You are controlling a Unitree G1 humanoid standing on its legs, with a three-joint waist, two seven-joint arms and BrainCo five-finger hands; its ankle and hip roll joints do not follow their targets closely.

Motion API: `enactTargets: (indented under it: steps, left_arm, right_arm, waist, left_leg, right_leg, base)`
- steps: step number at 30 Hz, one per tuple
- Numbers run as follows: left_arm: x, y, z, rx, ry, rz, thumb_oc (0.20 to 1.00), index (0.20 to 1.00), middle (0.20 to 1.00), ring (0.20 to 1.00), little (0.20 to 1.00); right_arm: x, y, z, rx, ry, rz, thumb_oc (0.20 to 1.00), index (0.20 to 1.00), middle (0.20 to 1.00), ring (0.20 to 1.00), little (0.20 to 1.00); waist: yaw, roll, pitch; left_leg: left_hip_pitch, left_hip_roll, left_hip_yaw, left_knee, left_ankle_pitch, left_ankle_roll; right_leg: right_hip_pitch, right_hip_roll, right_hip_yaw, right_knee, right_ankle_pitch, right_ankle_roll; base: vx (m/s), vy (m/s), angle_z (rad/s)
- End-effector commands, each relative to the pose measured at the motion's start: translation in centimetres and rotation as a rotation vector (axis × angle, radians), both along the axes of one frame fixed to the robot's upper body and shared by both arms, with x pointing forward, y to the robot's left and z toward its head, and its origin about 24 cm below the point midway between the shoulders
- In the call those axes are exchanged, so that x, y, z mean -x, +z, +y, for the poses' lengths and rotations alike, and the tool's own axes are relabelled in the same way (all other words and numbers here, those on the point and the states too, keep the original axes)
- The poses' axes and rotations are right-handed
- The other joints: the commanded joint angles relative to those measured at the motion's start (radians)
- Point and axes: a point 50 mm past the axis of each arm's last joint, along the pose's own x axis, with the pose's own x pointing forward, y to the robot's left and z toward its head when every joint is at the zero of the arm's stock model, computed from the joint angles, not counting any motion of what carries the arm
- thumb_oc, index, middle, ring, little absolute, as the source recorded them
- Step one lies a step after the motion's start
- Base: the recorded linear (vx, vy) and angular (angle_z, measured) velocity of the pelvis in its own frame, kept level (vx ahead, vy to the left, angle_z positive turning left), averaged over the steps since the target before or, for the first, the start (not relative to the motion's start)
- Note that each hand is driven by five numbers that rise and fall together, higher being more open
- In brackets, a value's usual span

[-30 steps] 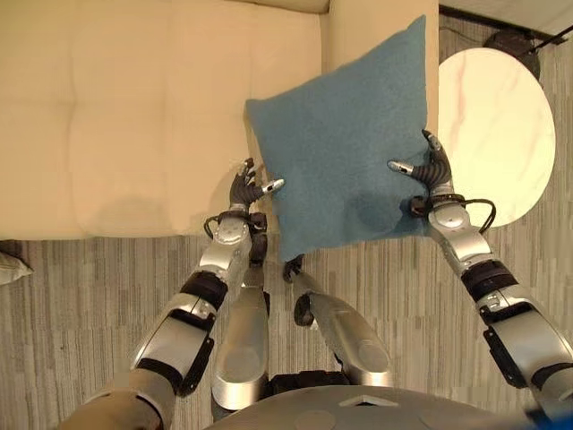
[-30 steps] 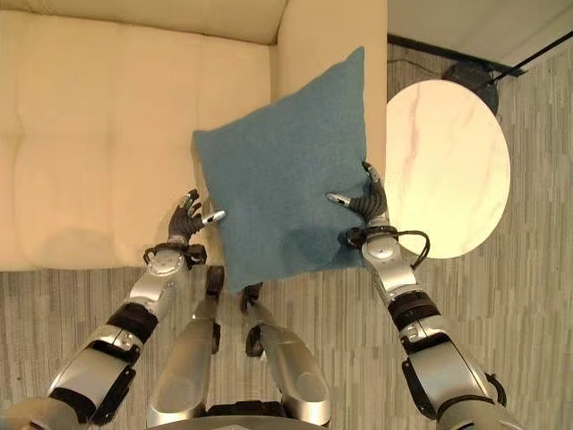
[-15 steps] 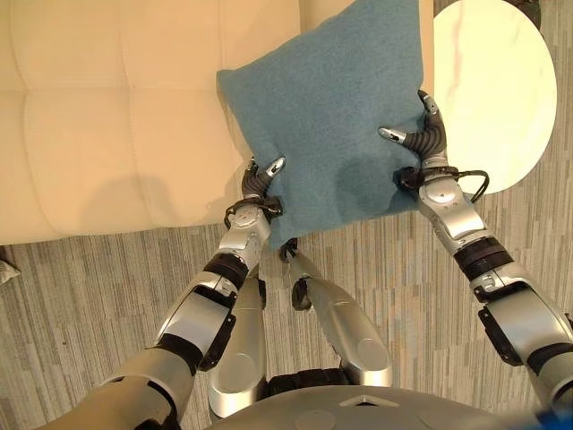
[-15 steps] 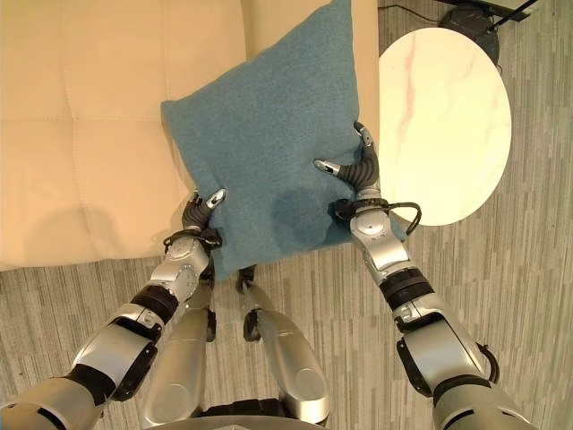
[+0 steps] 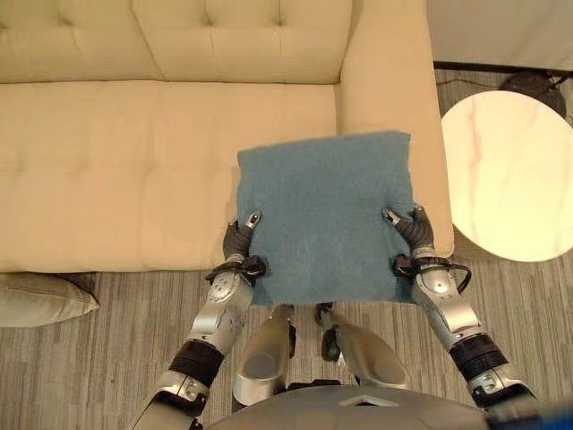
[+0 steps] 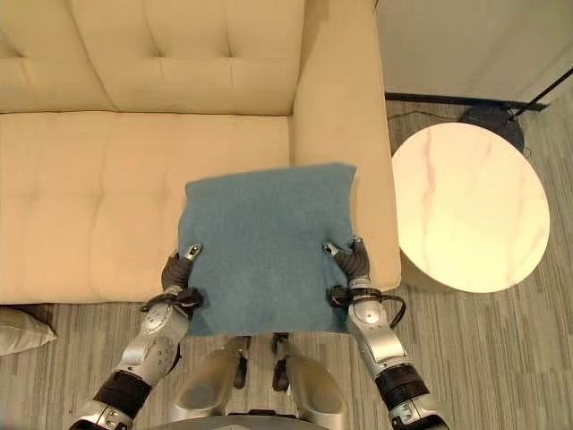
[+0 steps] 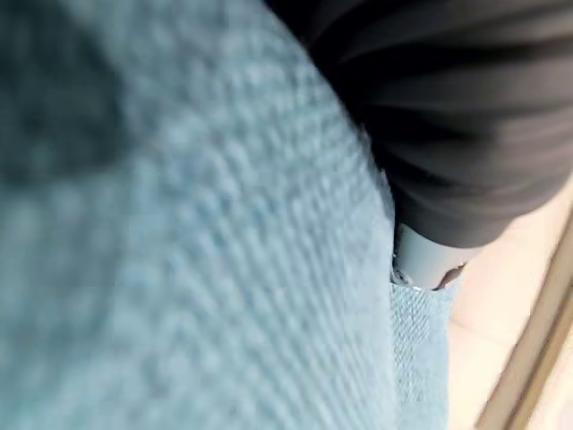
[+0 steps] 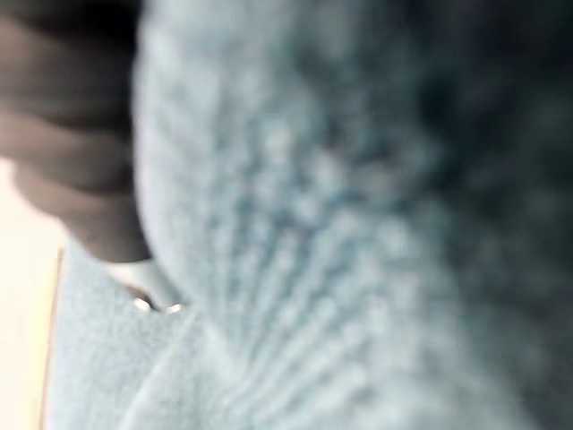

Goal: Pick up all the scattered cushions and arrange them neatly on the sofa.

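- The left hand and the right hand are pinching the square blue woven cushion at its left and right sides, thumbs curled on top.
- The cushion is lying flat over the cream tufted sofa seat, by the armrest.
- The left eye view is showing a pale grey cushion on the floor and a round white marble side table.

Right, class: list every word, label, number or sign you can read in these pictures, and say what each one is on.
None: no readable text in any view.
The blue cushion, held by the left hand and the right hand, is plain fabric.
The cream sofa, the round white table and the grey cushion on the floor bear no print.
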Motion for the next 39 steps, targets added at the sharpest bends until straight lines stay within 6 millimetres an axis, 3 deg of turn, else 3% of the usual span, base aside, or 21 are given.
enactTargets:
  steps: [1,5,7,9,10,12,18,20,22,23,25,26,28,30,32,33,36,39]
  left_arm:
    - [-3.3,5.7,-2.9,0.076,-0.127,-0.320,0.200,0.200,0.200,0.200,0.200]
    - [-2.4,5.5,-2.3,0.072,-0.122,-0.328,0.200,0.200,0.200,0.200,0.200]
    - [-2.0,5.5,-2.1,0.057,-0.127,-0.337,0.200,0.200,0.200,0.200,0.200]
    - [-1.3,5.1,-1.6,0.037,-0.125,-0.328,0.200,0.200,0.200,0.200,0.200]
    - [-1.2,5.4,-1.5,0.024,-0.125,-0.342,0.200,0.200,0.200,0.200,0.200]
    - [-0.7,5.4,-1.0,-0.017,-0.123,-0.344,0.200,0.200,0.200,0.200,0.200]
    - [0.8,4.9,0.5,-0.104,-0.115,-0.324,0.200,0.200,0.200,0.200,0.200]
    - [1.2,5.0,1.1,-0.154,-0.136,-0.327,0.200,0.200,0.200,0.200,0.200]
    - [1.0,5.3,1.5,-0.185,-0.138,-0.335,0.200,0.200,0.200,0.200,0.200]
    - [1.0,5.4,1.5,-0.187,-0.140,-0.341,0.200,0.200,0.200,0.200,0.200]
    - [1.0,5.3,1.6,-0.206,-0.140,-0.334,0.200,0.200,0.200,0.200,0.200]
    - [0.8,5.6,1.8,-0.219,-0.140,-0.347,0.200,0.200,0.200,0.200,0.200]
    - [0.8,5.7,1.8,-0.221,-0.144,-0.352,0.200,0.200,0.200,0.200,0.200]
    - [0.8,5.5,1.4,-0.214,-0.156,-0.353,0.200,0.200,0.200,0.200,0.200]
    - [0.8,5.4,0.9,-0.187,-0.166,-0.355,0.200,0.200,0.200,0.200,0.200]
    - [0.8,5.4,0.4,-0.176,-0.184,-0.360,0.200,0.200,0.200,0.200,0.200]
    - [0.6,5.6,0.3,-0.178,-0.184,-0.367,0.200,0.200,0.200,0.200,0.200]
    - [0.6,5.9,0.4,-0.197,-0.180,-0.377,0.200,0.200,0.200,0.200,0.200]
  right_arm:
    - [-1.6,4.8,2.1,-0.015,0.132,-0.253,0.200,0.200,0.200,0.200,0.200]
    - [-0.9,4.6,0.6,0.007,0.088,-0.251,0.200,0.200,0.200,0.200,0.200]
    - [-0.7,4.7,-0.1,0.019,0.061,-0.255,0.200,0.200,0.200,0.200,0.200]
    - [-0.4,4.8,-0.7,0.042,0.051,-0.260,0.200,0.200,0.200,0.200,0.200]
    - [-0.2,5.1,-1.1,0.040,0.032,-0.273,0.200,0.200,0.200,0.200,0.200]
    - [-0.1,5.4,-1.1,0.041,0.036,-0.287,0.200,0.200,0.200,0.200,0.200]
    - [0.0,5.6,-0.4,0.044,0.079,-0.295,0.200,0.200,0.200,0.200,0.200]
    - [-0.1,5.7,0.3,0.037,0.107,-0.297,0.200,0.200,0.200,0.200,0.200]
    - [-0.1,5.8,0.7,0.023,0.116,-0.302,0.200,0.200,0.200,0.200,0.200]
    - [-0.1,5.8,0.6,0.026,0.117,-0.302,0.200,0.200,0.200,0.200,0.200]
    - [-0.3,5.9,0.8,0.029,0.123,-0.308,0.200,0.200,0.200,0.200,0.200]
    - [-0.4,5.8,0.9,0.038,0.135,-0.298,0.200,0.200,0.200,0.200,0.200]
    - [-0.4,5.8,0.9,0.040,0.138,-0.299,0.200,0.200,0.200,0.200,0.200]
    - [-0.2,5.6,0.7,0.041,0.134,-0.294,0.200,0.200,0.200,0.200,0.200]
    - [0.1,5.4,-0.1,0.047,0.108,-0.285,0.200,0.200,0.200,0.200,0.200]
    - [0.4,5.4,-0.8,0.058,0.092,-0.288,0.200,0.200,0.200,0.200,0.200]
    - [0.4,5.6,-1.1,0.061,0.087,-0.292,0.200,0.200,0.200,0.200,0.200]
    - [0.4,5.7,-1.1,0.073,0.093,-0.292,0.200,0.200,0.200,0.200,0.200]
  waist:
    - [-0.019,-0.078,-0.046]
    - [-0.019,-0.055,-0.054]
    - [-0.025,-0.043,-0.064]
    - [-0.032,-0.030,-0.092]
    - [-0.042,-0.026,-0.103]
    - [-0.045,-0.014,-0.117]
    - [-0.016,-0.005,-0.142]
    - [-0.004,0.000,-0.135]
    - [-0.007,-0.002,-0.125]
    - [-0.017,-0.009,-0.124]
    - [-0.011,-0.014,-0.127]
    - [-0.008,-0.017,-0.120]
    - [-0.007,-0.022,-0.121]
    - [-0.015,-0.026,-0.127]
    - [-0.027,-0.029,-0.146]
    - [-0.038,-0.033,-0.146]
    - [-0.033,-0.043,-0.136]
    - [-0.029,-0.061,-0.139]
  left_leg:
    - [-0.005,0.054,-0.002,0.135,-0.140,-0.021]
    - [-0.034,0.039,0.006,0.204,-0.142,-0.036]
    - [-0.036,0.059,0.060,0.226,-0.156,-0.037]
    - [0.025,0.080,0.118,0.208,-0.176,-0.032]
    - [0.051,0.099,0.185,0.199,-0.176,-0.034]
    - [0.092,0.107,0.234,0.158,-0.175,-0.032]
    - [0.157,0.042,0.167,0.081,-0.188,0.006]
    - [0.181,0.022,0.152,0.049,-0.184,0.029]
    - [0.184,0.008,0.132,0.036,-0.177,0.044]
    - [0.197,-0.009,0.116,0.027,-0.181,0.053]
    - [0.204,-0.023,0.114,0.015,-0.180,0.057]
    - [0.224,-0.024,0.116,0.018,-0.197,0.056]
    - [0.229,-0.028,0.118,0.025,-0.210,0.059]
    - [0.243,-0.034,0.113,0.037,-0.226,0.059]
    - [0.251,-0.027,0.119,0.082,-0.261,0.035]
    - [0.235,-0.014,0.133,0.186,-0.294,0.005]
    - [0.141,0.009,0.123,0.334,-0.278,-0.022]
    - [0.059,0.038,0.079,0.290,-0.248,-0.020]
  right_leg:
    - [0.024,-0.088,-0.001,0.039,-0.093,0.103]
    - [0.052,-0.110,-0.043,0.029,-0.099,0.101]
    - [0.065,-0.127,-0.077,0.026,-0.100,0.100]
    - [0.113,-0.139,-0.115,0.012,-0.097,0.110]
    - [0.133,-0.155,-0.147,0.009,-0.100,0.116]
    - [0.152,-0.161,-0.166,0.009,-0.104,0.122]
    - [0.166,-0.197,-0.146,0.065,-0.113,0.148]
    - [0.135,-0.217,-0.122,0.162,-0.134,0.156]
    - [0.074,-0.192,-0.053,0.223,-0.130,0.158]
    - [0.046,-0.136,0.020,0.200,-0.133,0.157]
    - [0.016,-0.119,0.007,0.169,-0.096,0.155]
    - [-0.030,-0.121,-0.073,0.154,-0.074,0.166]
    - [-0.020,-0.131,-0.100,0.138,-0.072,0.166]
    - [0.001,-0.126,-0.097,0.121,-0.075,0.154]
    - [0.042,-0.129,-0.103,0.085,-0.071,0.144]
    - [0.091,-0.124,-0.098,0.060,-0.076,0.136]
    - [0.136,-0.121,-0.071,0.028,-0.085,0.119]
    - [0.143,-0.131,-0.045,0.019,-0.091,0.121]
  base:
    - [0.04,0.000,0.17]
    - [-0.03,0.022,0.19]
    - [-0.02,0.072,0.85]
    - [0.11,0.143,1.42]
    - [0.08,0.162,0.73]
    - [0.07,0.188,0.64]
    - [0.06,0.225,0.24]
    - [0.03,0.309,0.20]
    - [0.07,0.235,0.00]
    - [0.11,0.130,0.11]
    - [0.16,0.063,0.28]
    - [0.15,-0.002,0.13]
    - [0.16,-0.032,0.00]
    - [0.20,-0.041,-0.09]
    - [0.27,-0.095,0.08]
    - [0.21,-0.109,0.34]
    - [0.11,-0.054,0.36]
    - [0.11,0.018,-0.46]
